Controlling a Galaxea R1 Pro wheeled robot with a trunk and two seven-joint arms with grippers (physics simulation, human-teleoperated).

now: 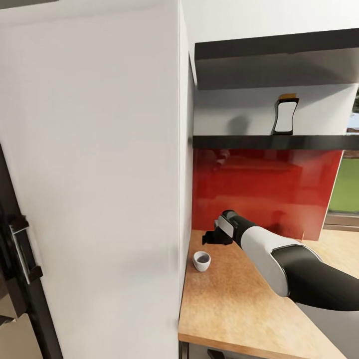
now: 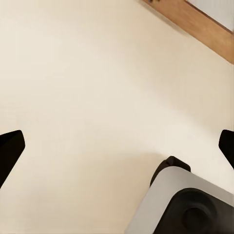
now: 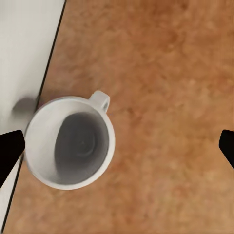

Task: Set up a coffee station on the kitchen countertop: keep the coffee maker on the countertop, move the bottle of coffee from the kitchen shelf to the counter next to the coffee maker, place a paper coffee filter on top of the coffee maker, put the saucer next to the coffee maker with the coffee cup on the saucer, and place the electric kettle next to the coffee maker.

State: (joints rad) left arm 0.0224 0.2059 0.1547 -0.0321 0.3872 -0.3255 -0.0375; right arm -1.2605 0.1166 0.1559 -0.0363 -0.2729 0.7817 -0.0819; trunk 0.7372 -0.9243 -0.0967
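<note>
White cabinet side (image 1: 89,174) looms closest, bordering the worktop (image 1: 249,309) along its left edge. Bare wood spreads to the right. On the shelf (image 1: 269,142) above stands the bottle (image 1: 286,115). Right gripper (image 1: 212,238) hovers spread wide over the cup (image 3: 70,144), which sits hard against the cabinet. Left gripper (image 2: 117,146) gapes wide.

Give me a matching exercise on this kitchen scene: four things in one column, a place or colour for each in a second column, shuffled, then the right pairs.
Things:
1. small white ceramic coffee cup
2. black and white bottle with a tan cap
3. glossy backsplash panel
4. right gripper

Places or colours:
A. red
B. on the black wall shelf
C. above the cup, jaws open
D. on the wooden countertop, beside the tall white cabinet

Pairs: 1-D, 2-B, 3-A, 4-C
</note>
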